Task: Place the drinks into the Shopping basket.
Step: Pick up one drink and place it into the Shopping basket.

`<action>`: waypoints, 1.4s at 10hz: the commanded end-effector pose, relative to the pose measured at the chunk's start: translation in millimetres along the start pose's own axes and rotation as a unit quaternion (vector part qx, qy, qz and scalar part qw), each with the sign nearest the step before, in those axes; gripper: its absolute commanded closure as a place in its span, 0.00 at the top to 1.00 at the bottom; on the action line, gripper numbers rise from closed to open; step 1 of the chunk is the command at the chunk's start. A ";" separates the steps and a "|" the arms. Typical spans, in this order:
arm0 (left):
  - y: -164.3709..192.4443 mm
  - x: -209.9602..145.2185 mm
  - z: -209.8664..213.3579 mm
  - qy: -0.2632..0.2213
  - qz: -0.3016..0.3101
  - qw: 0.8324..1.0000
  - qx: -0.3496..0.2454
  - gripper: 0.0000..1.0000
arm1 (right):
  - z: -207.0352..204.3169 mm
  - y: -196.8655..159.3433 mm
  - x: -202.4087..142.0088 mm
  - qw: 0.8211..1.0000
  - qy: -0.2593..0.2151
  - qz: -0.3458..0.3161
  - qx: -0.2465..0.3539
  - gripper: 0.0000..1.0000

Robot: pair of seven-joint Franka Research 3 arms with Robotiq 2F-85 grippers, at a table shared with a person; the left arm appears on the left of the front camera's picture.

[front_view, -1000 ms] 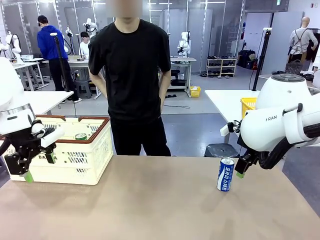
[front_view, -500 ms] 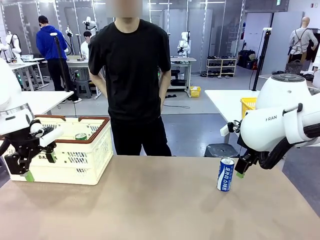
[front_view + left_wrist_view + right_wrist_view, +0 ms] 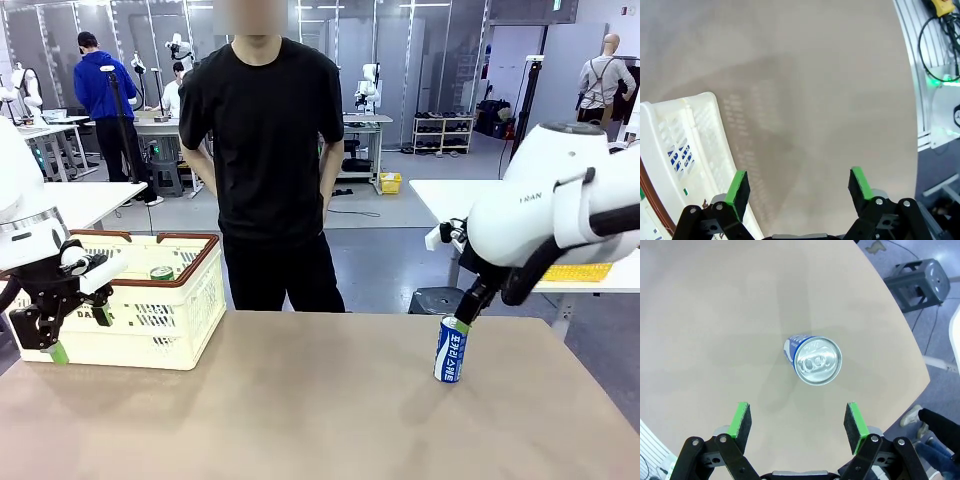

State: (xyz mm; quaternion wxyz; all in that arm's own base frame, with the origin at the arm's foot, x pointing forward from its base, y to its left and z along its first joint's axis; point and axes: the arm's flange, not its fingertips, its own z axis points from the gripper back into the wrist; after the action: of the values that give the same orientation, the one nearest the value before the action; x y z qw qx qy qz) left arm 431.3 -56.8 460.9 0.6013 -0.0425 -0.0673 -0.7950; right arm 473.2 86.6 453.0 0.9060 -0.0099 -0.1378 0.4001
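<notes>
A blue and white can (image 3: 451, 349) stands upright on the table at the right. My right gripper (image 3: 463, 323) hangs just over its top, open and pointing down. In the right wrist view the can's silver lid (image 3: 817, 360) lies a little beyond the open gripper (image 3: 799, 422), with nothing between the green pads (image 3: 742, 419). The cream Shopping basket (image 3: 170, 318) stands at the far left with a green can (image 3: 161, 272) inside. My left gripper (image 3: 80, 335) hangs open in front of the basket; the left wrist view shows this gripper (image 3: 799, 185) empty beside the basket wall (image 3: 687, 145).
A person in black (image 3: 265, 150) stands at the far side with hands behind the back. A dark stool (image 3: 440, 299) sits on the floor past the table's far right edge. Bare tabletop (image 3: 300, 400) stretches between basket and can.
My right arm has swung up and to the left, bringing its gripper from beside the can's right to over its top. The left arm and the can have not moved.
</notes>
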 end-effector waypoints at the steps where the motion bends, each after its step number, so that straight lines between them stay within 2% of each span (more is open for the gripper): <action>1: -1.3 2.2 0.4 0.007 0.006 1.000 -0.007 1.00 | -4.6 -21.0 13.4 0.999 0.013 0.029 0.026 0.93; 5: -1.3 2.2 0.4 0.007 0.006 1.000 -0.007 1.00 | -27.0 -41.7 33.3 0.996 0.029 0.052 0.061 0.93; 14: -1.3 2.2 0.4 0.007 0.006 1.000 -0.007 1.00 | -82.7 -46.0 35.0 0.992 0.051 0.066 0.092 0.93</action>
State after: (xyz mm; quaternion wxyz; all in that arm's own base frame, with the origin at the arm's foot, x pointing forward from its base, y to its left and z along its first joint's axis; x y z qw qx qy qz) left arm 431.4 -56.8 460.7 0.6013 -0.0428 -0.0670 -0.7951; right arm 540.0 90.6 390.0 0.8910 0.0318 -0.0428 0.4508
